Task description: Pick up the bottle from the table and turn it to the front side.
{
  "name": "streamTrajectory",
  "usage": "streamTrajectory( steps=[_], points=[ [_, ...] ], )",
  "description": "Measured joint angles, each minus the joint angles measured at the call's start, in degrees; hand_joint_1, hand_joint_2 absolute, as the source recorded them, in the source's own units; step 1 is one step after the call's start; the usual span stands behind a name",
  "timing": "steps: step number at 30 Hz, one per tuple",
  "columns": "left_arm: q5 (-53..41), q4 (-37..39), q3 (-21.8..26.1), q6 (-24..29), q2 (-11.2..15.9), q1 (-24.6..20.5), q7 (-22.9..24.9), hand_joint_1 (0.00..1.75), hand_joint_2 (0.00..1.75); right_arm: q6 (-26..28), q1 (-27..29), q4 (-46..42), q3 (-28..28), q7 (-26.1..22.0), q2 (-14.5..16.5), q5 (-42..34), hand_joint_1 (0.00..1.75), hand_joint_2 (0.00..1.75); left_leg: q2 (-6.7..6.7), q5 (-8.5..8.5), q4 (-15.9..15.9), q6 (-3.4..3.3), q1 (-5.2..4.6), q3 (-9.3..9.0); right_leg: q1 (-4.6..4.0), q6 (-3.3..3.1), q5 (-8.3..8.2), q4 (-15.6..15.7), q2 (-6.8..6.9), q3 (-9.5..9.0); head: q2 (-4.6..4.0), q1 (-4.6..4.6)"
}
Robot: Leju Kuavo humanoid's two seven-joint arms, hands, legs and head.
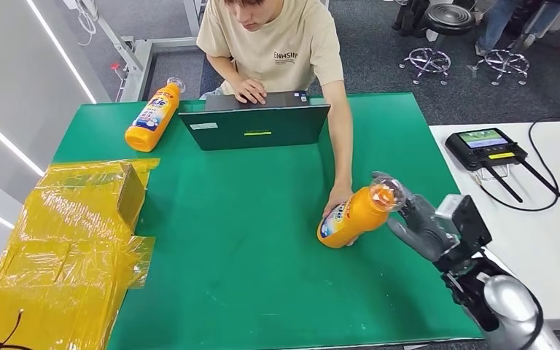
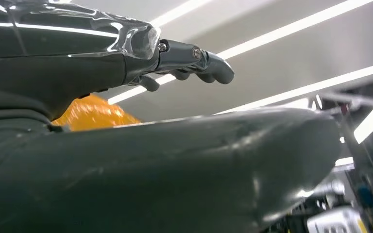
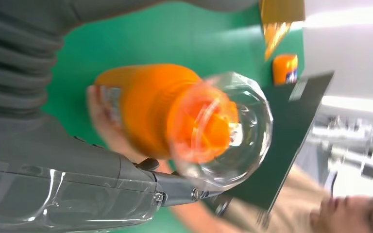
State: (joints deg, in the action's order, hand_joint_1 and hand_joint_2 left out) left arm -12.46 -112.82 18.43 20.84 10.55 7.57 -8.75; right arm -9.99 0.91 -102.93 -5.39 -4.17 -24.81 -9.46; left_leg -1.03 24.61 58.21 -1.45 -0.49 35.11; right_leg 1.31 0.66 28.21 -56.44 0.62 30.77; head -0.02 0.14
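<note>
An orange bottle with a clear cap is tilted at the right of the green mat, cap end raised toward my right hand. A person's hand holds it up by its base end. My right hand's fingers reach alongside the clear cap and touch it; whether they grip it is unclear. The bottle looks blurred in the right wrist view. My left hand hangs off the table, fingers loosely bent and holding nothing.
A second orange bottle lies at the mat's far left, beside an open laptop that the person sits behind. A yellow wrapped carton covers the left edge. A controller with cables sits on the white table to the right.
</note>
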Motion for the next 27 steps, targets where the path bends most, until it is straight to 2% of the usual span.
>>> streamTrajectory(
  steps=[5, 9, 20, 27],
  points=[
    [-0.80, 4.41, -6.40, 0.92, 2.19, -4.29, 0.35, 0.00, 0.00, 0.84, 3.44, -1.97, 3.76, 0.76, 0.00, 0.50, 0.00, 1.75, 0.33, 0.01, 0.00, -0.01, -0.02, -0.03, 0.01, 0.02, -0.07, 0.00, -0.33, 0.02, 0.00, -0.01],
    [-0.32, 6.02, -8.07, 1.67, 3.65, -4.90, 0.53, 0.00, 0.00, 0.72, 2.50, -1.41, 3.71, 1.40, 0.00, 0.64, 0.00, 1.75, 0.38, 0.01, 0.00, -0.01, -0.02, -0.05, 0.01, 0.02, -0.09, 0.00, -0.40, 0.02, 0.00, -0.01],
    [2.14, 8.99, -11.34, 1.91, 7.12, -5.96, 0.58, 0.00, 0.00, -1.69, -5.79, 6.12, 0.68, 2.38, -0.97, 0.06, 0.00, 1.75, 0.37, -0.01, 0.00, 0.00, 0.00, -0.06, 0.00, 0.02, -0.09, -0.02, -0.39, 0.01, 0.00, -0.01],
    [2.37, 11.27, -14.55, 2.28, 7.63, -8.67, 0.69, 0.00, 0.00, -4.37, -14.44, 13.61, -4.70, 3.98, -1.29, 0.23, 0.00, 1.75, 0.40, -0.05, 0.01, -0.04, -0.01, -0.06, 0.00, 0.02, -0.17, -0.02, -0.44, 0.00, 0.00, -0.01]
  ],
)
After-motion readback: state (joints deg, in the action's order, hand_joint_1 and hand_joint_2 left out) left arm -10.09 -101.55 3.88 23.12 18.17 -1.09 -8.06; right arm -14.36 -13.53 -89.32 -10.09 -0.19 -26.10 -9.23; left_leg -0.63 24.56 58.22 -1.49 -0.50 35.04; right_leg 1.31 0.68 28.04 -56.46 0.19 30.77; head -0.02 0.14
